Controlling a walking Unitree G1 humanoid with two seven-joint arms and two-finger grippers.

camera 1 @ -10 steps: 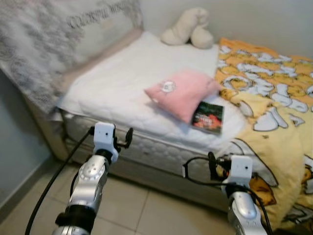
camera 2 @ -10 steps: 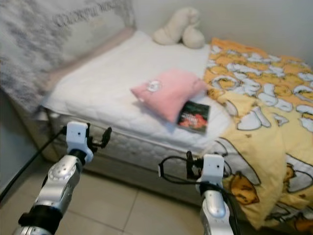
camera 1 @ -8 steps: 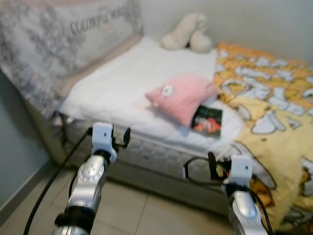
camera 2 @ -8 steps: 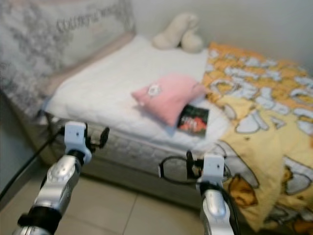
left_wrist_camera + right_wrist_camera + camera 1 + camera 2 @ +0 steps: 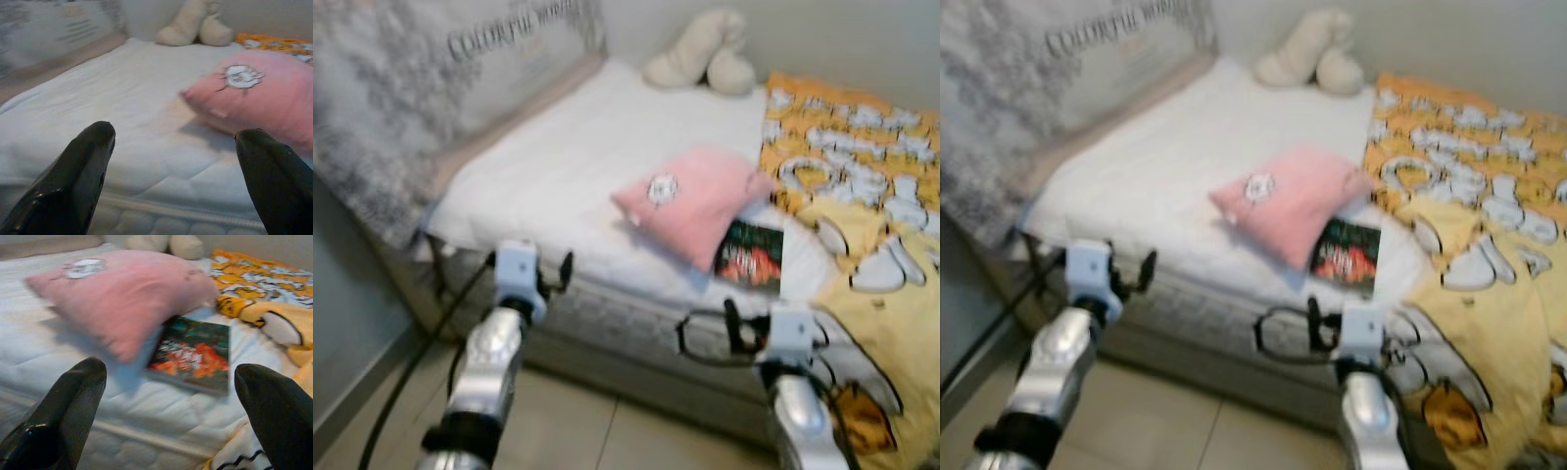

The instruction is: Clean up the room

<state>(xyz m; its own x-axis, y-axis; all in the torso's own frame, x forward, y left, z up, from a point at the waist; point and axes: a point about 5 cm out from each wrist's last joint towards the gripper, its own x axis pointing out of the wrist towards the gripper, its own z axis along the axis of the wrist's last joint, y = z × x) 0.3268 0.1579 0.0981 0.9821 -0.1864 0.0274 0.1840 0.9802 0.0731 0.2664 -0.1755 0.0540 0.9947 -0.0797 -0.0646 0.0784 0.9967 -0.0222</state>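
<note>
A pink pillow (image 5: 690, 201) with a small white emblem lies on the white mattress (image 5: 558, 147). A dark book (image 5: 750, 257) with a red and green cover lies flat against the pillow's near right corner, close to the bed's front edge. A cream plush toy (image 5: 700, 54) sits at the far end by the wall. A yellow cartoon-print blanket (image 5: 862, 186) covers the bed's right side and spills over the front. My left gripper (image 5: 176, 132) is open, short of the bed edge and facing the pillow (image 5: 259, 98). My right gripper (image 5: 171, 367) is open, facing the book (image 5: 193, 355).
A grey patterned headboard cushion (image 5: 401, 88) with lettering leans along the bed's left side. Beige floor tiles (image 5: 597, 431) lie between me and the bed. A grey wall (image 5: 342, 304) stands at the left, a pale wall behind the bed.
The whole picture has shifted and the bed looks slightly nearer, so the camera moved. Both arms keep the same raised pose with fingers apart. Nothing on the bed has moved.
</note>
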